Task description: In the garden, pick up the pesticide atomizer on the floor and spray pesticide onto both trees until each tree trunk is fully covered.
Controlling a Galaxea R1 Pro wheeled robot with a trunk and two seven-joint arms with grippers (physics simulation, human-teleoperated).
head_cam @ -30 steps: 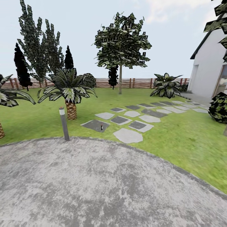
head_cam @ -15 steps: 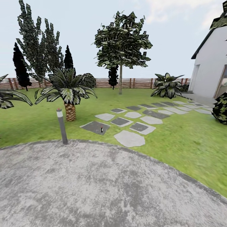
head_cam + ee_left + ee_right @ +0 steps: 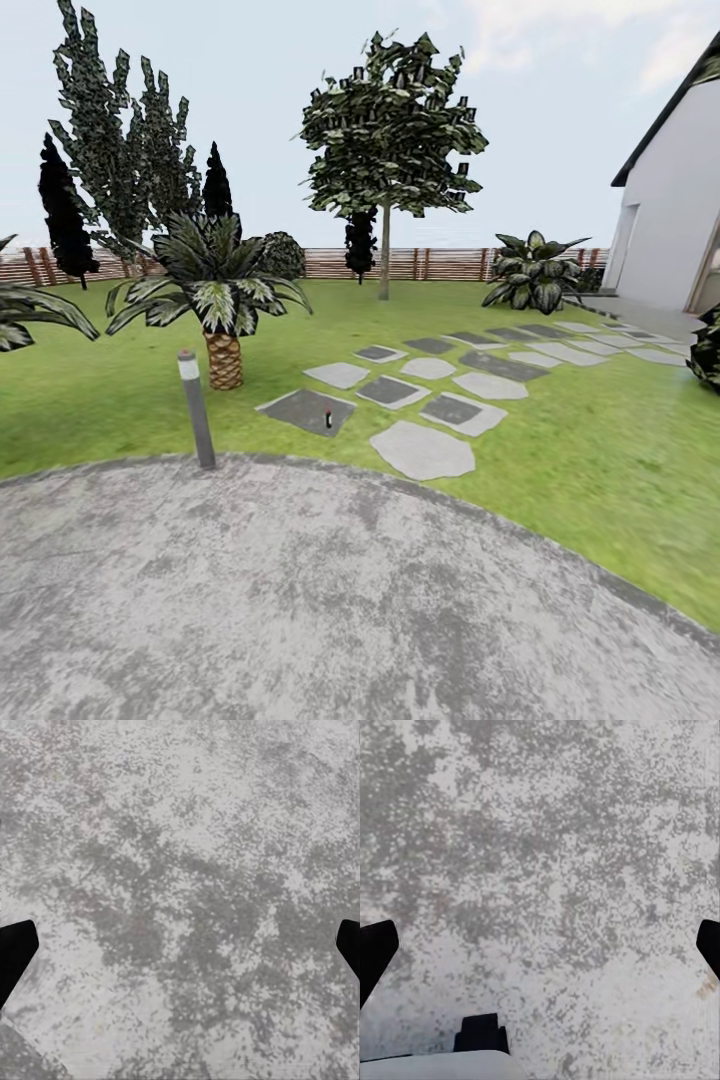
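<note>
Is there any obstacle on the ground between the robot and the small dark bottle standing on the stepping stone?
Nothing visible blocks a straight approach. The pesticide atomizer stands on a dark stepping stone, beyond grey paving and a narrow strip of lawn. The bollard lamp stands off to the left of that line, at the paving's edge.

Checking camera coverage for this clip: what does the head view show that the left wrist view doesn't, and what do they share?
Head view: the lawn, the stepping stones, the small dark bottle standing on a dark slab, the grey lamp post, a tall tree, the wooden fence and the white house.

Left wrist view: the left gripper seen close, its two dark fingertips wide apart with nothing between them.

Shared: the mottled grey paving, which the wrist camera looks straight down on.
</note>
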